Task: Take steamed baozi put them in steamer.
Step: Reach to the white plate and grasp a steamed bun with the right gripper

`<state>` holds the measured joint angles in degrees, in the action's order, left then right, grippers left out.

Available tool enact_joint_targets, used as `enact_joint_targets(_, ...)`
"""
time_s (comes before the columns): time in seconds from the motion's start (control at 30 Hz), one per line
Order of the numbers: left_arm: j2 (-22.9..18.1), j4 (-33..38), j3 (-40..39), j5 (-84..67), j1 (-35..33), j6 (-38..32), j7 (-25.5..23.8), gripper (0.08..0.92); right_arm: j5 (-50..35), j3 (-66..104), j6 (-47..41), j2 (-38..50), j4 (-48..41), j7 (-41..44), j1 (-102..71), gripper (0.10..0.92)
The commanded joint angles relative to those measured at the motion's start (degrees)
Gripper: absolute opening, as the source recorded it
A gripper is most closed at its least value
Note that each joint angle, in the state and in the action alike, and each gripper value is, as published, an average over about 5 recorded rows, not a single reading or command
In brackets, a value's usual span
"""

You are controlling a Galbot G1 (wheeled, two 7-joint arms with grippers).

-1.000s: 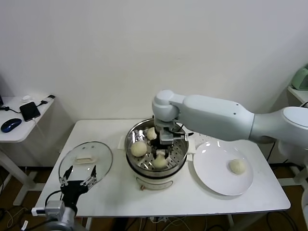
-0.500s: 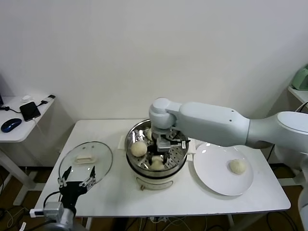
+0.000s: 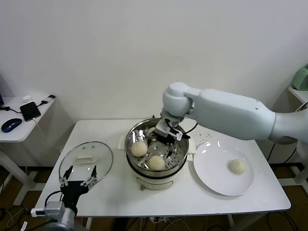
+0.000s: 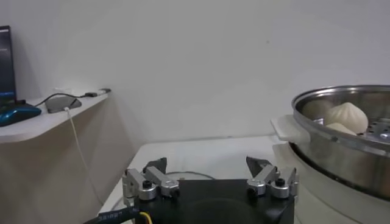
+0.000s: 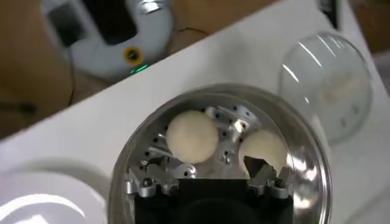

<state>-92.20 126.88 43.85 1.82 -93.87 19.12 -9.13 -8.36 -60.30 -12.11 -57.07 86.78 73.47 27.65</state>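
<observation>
No brand, label or other writing can be read on anything in view.

At the far left a side shelf [image 3: 21, 126] is seen, carrying a dark mouse [image 3: 10, 124] and a black phone [image 3: 30, 110]; a gap of floor is left between it and the white table [image 3: 115, 192]. The left gripper [image 3: 77, 177] is parked at the table's near left corner, its fingers spread wide and nothing held between them. Just beyond it a round glass lid [image 3: 86, 160] is laid flat near the left edge of the table, with bare tabletop left near and far of it.

At the table's middle the steamer [image 3: 156, 155] is set, its steel rim close to the lid on one side and to the plate on the other. Two steamed baozi are seen plainly on the perforated tray: one [image 3: 139, 148] toward the left and one [image 3: 156, 162] toward the near side; in the head view a third cannot be made out behind the arm. The right gripper [image 3: 168, 134] is held over the far right part of the steamer, jaws wide apart and empty, clear of both buns.

To the right a white plate [image 3: 216, 168] is placed, with one more baozi [image 3: 237, 166] on its right half. Open table is left along the near edge and at the far right corner.
</observation>
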Motion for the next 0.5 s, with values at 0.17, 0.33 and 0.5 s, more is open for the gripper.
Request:
enact_joint_targets(0.17, -2.53, -0.71, -0.21, 0.23, 0.12, 0.03, -0.12, 0.823, -8.70, 6.65, -29.40, 13.96, -0.05, -4.18, -1.57, 0.823)
enact_joint_targets(0.33, -2.33, -1.14, -0.23, -0.12, 0.23, 0.13, -0.22, 0.823, -5.93, 8.06, -29.56, 17.51, -1.82, -4.55, -3.07, 0.823)
enact_joint_targets(0.5, -2.02, -0.54, -0.28, -1.41, 0.39, 0.82, -0.99, 0.823, -4.53, 9.75, -29.19, 19.04, -3.71, -3.85, -5.04, 0.823)
